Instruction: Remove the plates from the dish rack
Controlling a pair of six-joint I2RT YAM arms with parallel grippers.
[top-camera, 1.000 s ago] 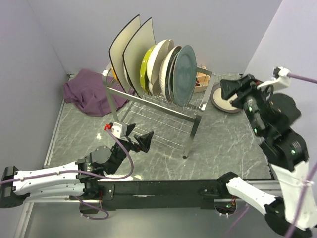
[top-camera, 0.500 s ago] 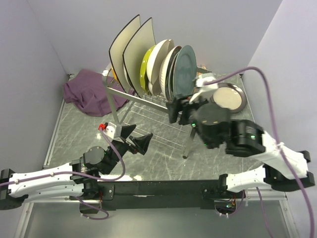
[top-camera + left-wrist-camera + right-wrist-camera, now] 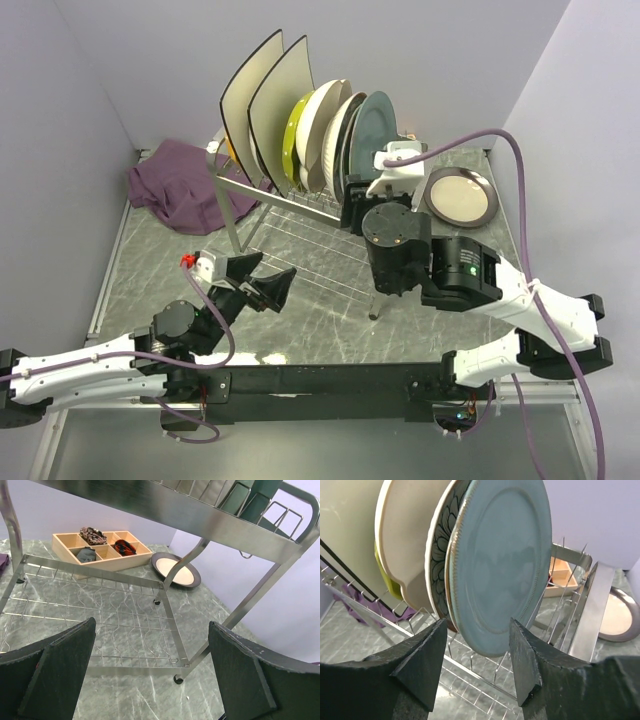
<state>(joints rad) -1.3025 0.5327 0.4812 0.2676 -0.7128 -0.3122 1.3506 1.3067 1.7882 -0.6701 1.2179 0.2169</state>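
Plate first: the teal-grey plate (image 3: 500,565) stands on edge in the last slot at the right end of the dish rack (image 3: 592,600). Its face is turned to me and its top leans off towards 1 o'clock. The patterned plate (image 3: 437,555) sits close behind it on the 9 o'clock side. My right gripper (image 3: 477,625) is low in front, with the plate's bottom rim dead ahead at 12 o'clock between my two parted fingers. I hold nothing; whether a pad touches the rim I cannot tell. My left gripper (image 3: 152,625), spread wide and empty, hangs low before the rack's lower shelf, well away, so I judge this lift falls to the right arm.
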